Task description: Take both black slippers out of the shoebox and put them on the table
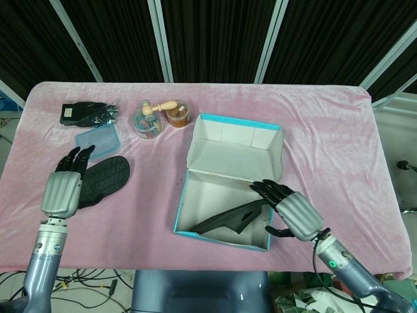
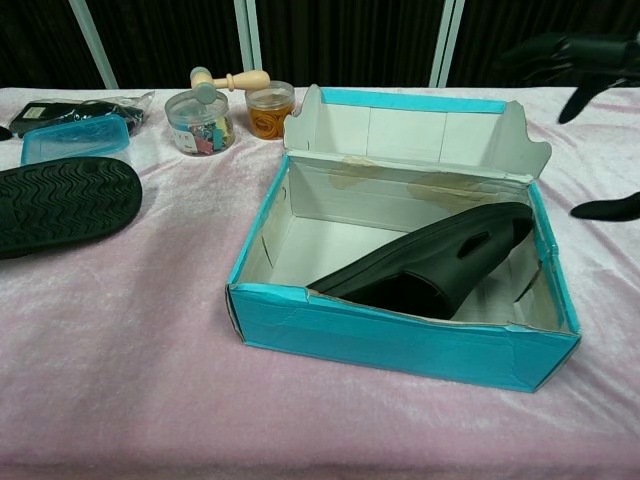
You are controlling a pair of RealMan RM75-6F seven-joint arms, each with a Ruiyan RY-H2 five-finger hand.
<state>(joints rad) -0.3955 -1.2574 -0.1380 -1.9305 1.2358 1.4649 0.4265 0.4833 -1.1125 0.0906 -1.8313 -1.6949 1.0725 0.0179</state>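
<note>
Your right hand [image 1: 290,210] hovers over the near right corner of the shoebox [image 1: 229,179], fingers spread, holding nothing, fingertips just above the toe end of the slipper in the box [image 1: 231,218]. That slipper leans on edge against the box's near wall, running diagonally toward the right wall; bare box floor shows behind it. The shoebox sits mid-table near the front edge, lid [image 2: 410,130] flipped up at the back.

Your left hand [image 1: 65,186] is at the near left of the table [image 1: 326,130], fingers extended, gripping nothing, lying over the near end of the second slipper [image 1: 104,179]; contact can't be told. That slipper lies sole up on the cloth, well left of the box with open cloth between.

Behind it: blue container [image 1: 98,139], then black bag [image 1: 88,112] at the far left corner. Two jars [image 1: 159,119] and a wooden mallet [image 1: 163,105] stand toward the far edge, just left of the lid. Right side of the table is open cloth.
</note>
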